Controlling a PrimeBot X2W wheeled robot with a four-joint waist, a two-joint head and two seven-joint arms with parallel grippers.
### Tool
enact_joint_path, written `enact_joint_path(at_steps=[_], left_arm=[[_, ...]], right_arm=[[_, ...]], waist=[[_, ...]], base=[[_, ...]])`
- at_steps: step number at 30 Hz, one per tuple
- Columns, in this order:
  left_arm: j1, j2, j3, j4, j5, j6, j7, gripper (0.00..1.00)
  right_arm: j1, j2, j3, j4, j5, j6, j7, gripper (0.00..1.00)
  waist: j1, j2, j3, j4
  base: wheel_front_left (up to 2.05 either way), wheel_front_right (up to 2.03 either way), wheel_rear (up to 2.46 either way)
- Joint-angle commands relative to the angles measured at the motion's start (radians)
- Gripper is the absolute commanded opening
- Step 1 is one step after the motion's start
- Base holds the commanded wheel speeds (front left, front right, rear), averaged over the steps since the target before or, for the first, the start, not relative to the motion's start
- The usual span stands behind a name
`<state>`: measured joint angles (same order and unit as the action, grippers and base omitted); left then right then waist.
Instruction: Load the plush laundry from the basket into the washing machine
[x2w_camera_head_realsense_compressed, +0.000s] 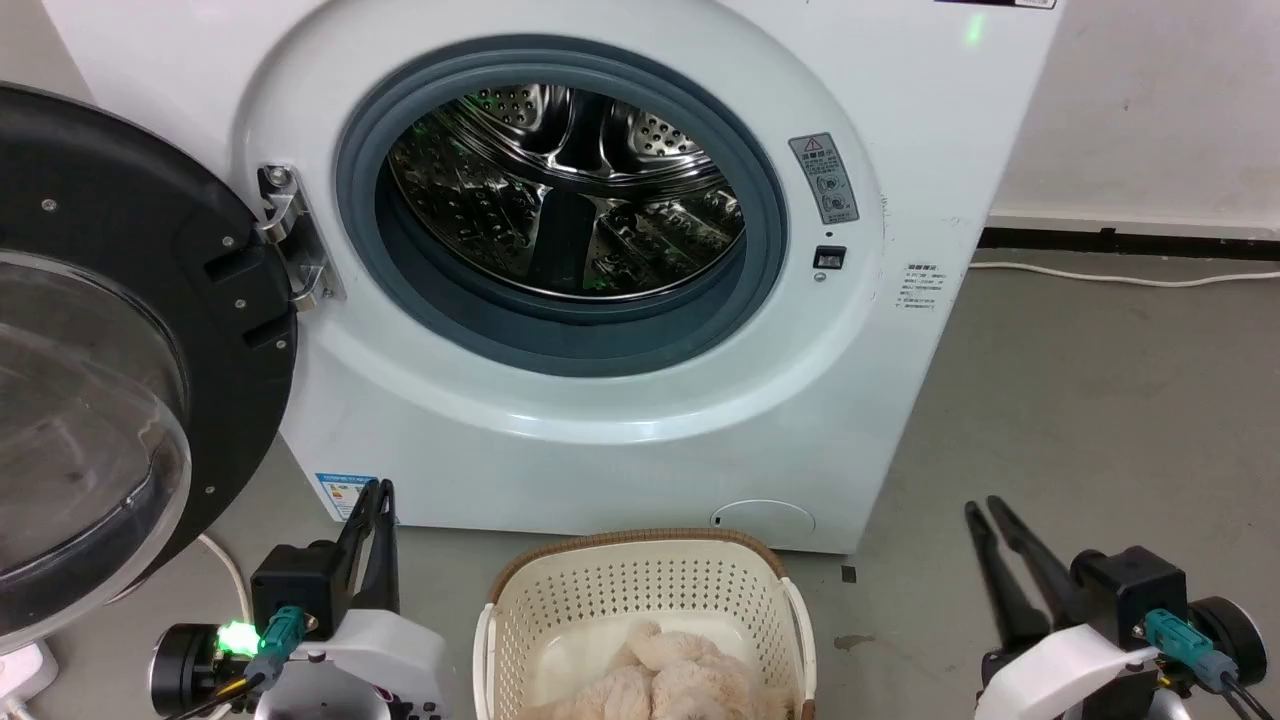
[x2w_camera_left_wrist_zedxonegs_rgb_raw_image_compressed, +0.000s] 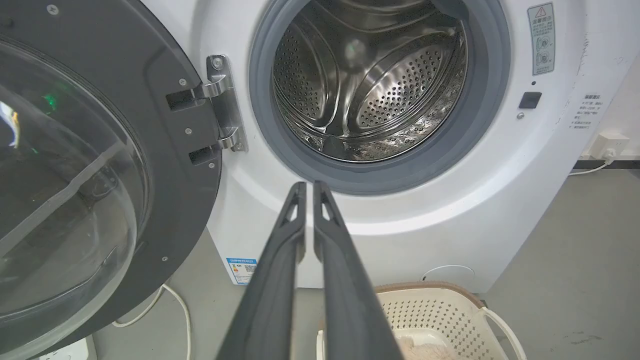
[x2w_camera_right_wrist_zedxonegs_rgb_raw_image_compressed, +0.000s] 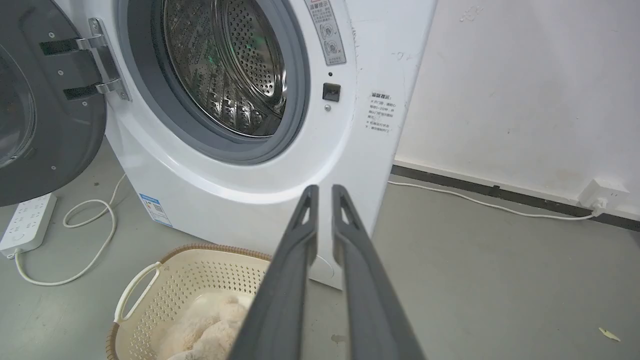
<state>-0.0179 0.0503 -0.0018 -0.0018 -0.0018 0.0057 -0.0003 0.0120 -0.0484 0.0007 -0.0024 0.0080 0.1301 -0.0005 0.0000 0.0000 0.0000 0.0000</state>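
The washing machine (x2w_camera_head_realsense_compressed: 600, 440) stands in front of me, its black-framed door (x2w_camera_head_realsense_compressed: 90, 400) swung wide to the left and the steel drum (x2w_camera_head_realsense_compressed: 565, 190) bare. On the floor before it sits the cream basket (x2w_camera_head_realsense_compressed: 640, 580), and the fluffy beige plush laundry (x2w_camera_head_realsense_compressed: 660, 675) lies inside. My left gripper (x2w_camera_head_realsense_compressed: 378, 492) hovers left of the basket, fingers close together and holding nothing. My right gripper (x2w_camera_head_realsense_compressed: 982, 505) hovers to its right, fingers barely parted and bare. In the wrist views the left gripper (x2w_camera_left_wrist_zedxonegs_rgb_raw_image_compressed: 310, 186) and right gripper (x2w_camera_right_wrist_zedxonegs_rgb_raw_image_compressed: 324, 188) point at the washer front above the basket (x2w_camera_left_wrist_zedxonegs_rgb_raw_image_compressed: 440, 310) (x2w_camera_right_wrist_zedxonegs_rgb_raw_image_compressed: 200, 280).
The open door juts out at the left over a white power strip (x2w_camera_right_wrist_zedxonegs_rgb_raw_image_compressed: 27, 220) and a looped white cable (x2w_camera_right_wrist_zedxonegs_rgb_raw_image_compressed: 90, 240). A cable (x2w_camera_head_realsense_compressed: 1120, 275) runs along the wall's base to an outlet (x2w_camera_right_wrist_zedxonegs_rgb_raw_image_compressed: 602, 192). Grey floor (x2w_camera_head_realsense_compressed: 1100, 420) spreads to the right of the washer.
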Motion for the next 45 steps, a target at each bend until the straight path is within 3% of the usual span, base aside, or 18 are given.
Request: enact_joint_path(at_steps=[1,45], left_arm=[[0.001,0.0,-0.001,0.0,-0.002,0.0,-0.001,1.0],[0.012,0.001,-0.063,0.035,-0.117,0.028,-0.075,1.0]], right_arm=[[0.001,0.0,0.0,0.0,0.003,0.0,-0.001,1.0],[0.048,-0.001,-0.023,0.017,0.124,0.0,-0.083,1.0]], waist=[[0.0,0.0,0.0,0.0],[0.0,0.0,0.022,-0.002]], base=[[0.0,0.0,0.0],[0.0,0.0,0.0]])
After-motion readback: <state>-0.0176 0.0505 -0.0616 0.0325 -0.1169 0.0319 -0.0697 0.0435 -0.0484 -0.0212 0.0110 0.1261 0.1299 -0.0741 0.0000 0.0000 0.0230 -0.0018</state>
